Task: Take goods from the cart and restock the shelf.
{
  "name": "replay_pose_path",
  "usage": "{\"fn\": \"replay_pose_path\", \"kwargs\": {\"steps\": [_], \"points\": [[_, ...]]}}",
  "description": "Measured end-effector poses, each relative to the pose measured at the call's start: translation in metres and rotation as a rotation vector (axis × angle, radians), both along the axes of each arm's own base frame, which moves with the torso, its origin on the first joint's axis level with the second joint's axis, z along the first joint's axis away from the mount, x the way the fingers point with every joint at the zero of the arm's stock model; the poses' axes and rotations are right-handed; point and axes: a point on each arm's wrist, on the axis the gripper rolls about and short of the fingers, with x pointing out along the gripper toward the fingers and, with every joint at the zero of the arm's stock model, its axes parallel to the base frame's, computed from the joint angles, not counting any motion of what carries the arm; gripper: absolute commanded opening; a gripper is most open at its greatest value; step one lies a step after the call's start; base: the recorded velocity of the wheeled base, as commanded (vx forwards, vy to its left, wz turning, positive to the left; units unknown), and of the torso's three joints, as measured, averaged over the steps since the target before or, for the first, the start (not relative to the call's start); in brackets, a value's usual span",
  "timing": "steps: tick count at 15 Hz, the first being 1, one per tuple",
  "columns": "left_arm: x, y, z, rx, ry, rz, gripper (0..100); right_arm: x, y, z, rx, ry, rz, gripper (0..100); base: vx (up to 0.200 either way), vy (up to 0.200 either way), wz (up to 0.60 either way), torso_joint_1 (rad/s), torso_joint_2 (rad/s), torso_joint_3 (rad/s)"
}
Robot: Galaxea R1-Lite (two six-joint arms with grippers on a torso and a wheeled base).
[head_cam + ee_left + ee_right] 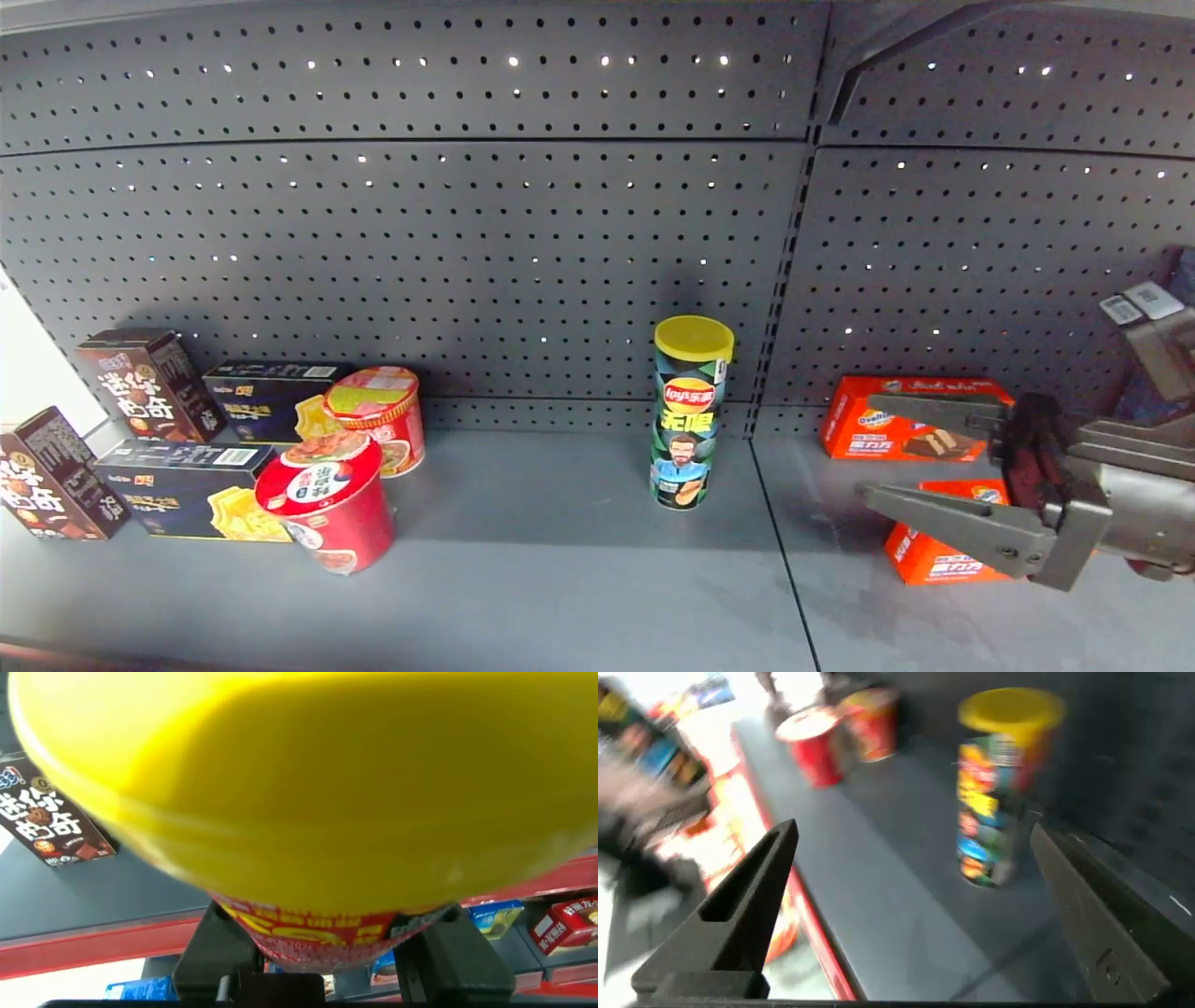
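Toward the shelf's back edge, head view: the chip can (689, 415) stood upright, bare shelf (560, 560) either side. The right gripper (868, 445) hung spread and empty over orange boxes (896, 425).

Left wrist view: the left gripper (318, 943) clamped a yellow-lidded red can (308, 784), likely the next item to shelve.

Right wrist view: spread jaws faced the chip can, apart from it.

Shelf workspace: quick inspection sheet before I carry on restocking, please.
Surface: grey shelf, goods at both ends.
Job's things: green chips can upright by the pegboard; red can in the left tool.
Clutter: red noodle cups and dark boxes on the left; orange boxes on the right.
Tools: left shut on the red can; right tool open, near the orange boxes.
Cables: nothing seen.
Surroundings: red-edged shelves with goods beyond the left tool.
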Motion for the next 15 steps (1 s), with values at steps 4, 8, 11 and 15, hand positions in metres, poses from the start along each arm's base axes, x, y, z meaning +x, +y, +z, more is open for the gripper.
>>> {"fn": "replay_pose_path", "kwargs": {"steps": [4,8,11,15], "points": [[0.000,0.000,0.000,0.000,0.000,-0.001,0,0.059,0.003,0.000,-0.047,-0.099,0.102,100,0.000,0.000,0.00,0.000,0.00,0.000],[0.000,0.000,0.000,0.001,0.003,-0.003,0,0.104,0.022,0.000,-0.051,-0.086,0.162,100,0.000,0.000,0.00,0.000,0.00,0.000],[0.000,0.000,0.000,0.000,-0.001,-0.003,0,0.119,0.039,-0.014,-0.066,-0.035,0.199,100,0.000,0.000,0.00,0.000,0.00,0.000],[0.000,0.000,0.000,0.000,0.000,-0.019,0,0.131,0.047,-0.032,-0.083,0.006,0.209,100,0.000,0.000,0.00,0.000,0.00,0.000]]}}
